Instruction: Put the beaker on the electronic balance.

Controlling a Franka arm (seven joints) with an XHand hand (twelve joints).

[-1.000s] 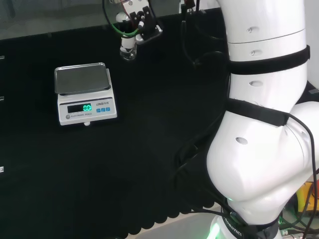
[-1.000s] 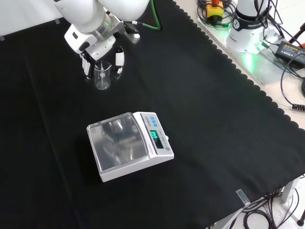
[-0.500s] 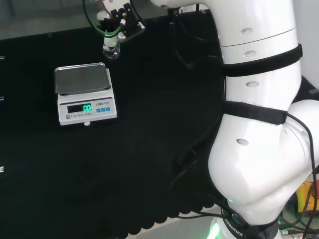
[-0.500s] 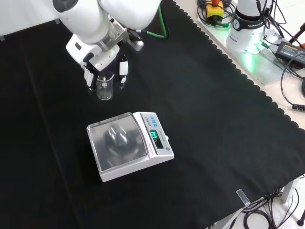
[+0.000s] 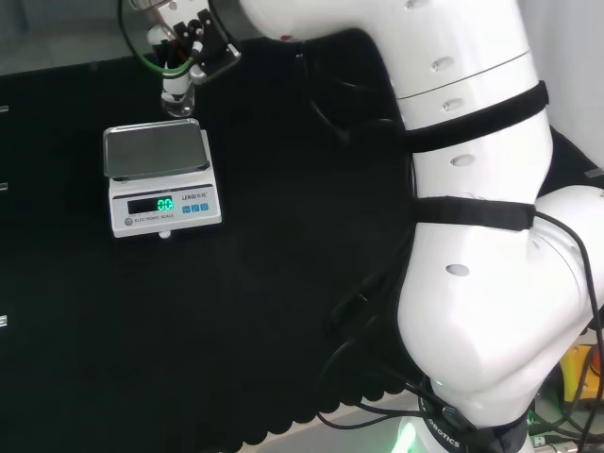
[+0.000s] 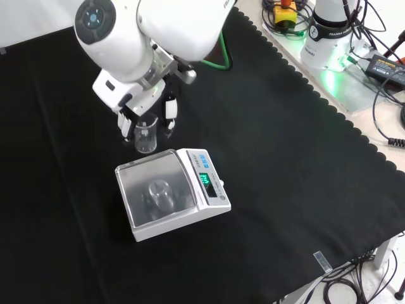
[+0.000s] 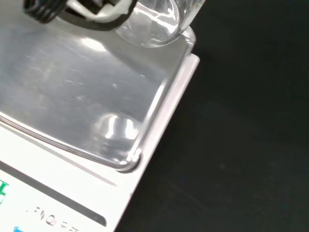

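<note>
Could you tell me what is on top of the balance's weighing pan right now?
Nothing rests on the balance pan; it shows reflections. The beaker, held in the hand, hangs beside the pan's far edge. The beaker's contents cannot be judged.

The bench [image 6: 285,164] wears plain black cloth with a scalloped edge. The balance [image 6: 172,193] is white, its pan [image 6: 158,190] dull silver grey, with a green lit display and what look like blue buttons. The beaker [image 6: 145,135] is clear glass. The robot hand [image 6: 142,107] is black and white, with a green cable [image 6: 223,47] behind it.
</note>
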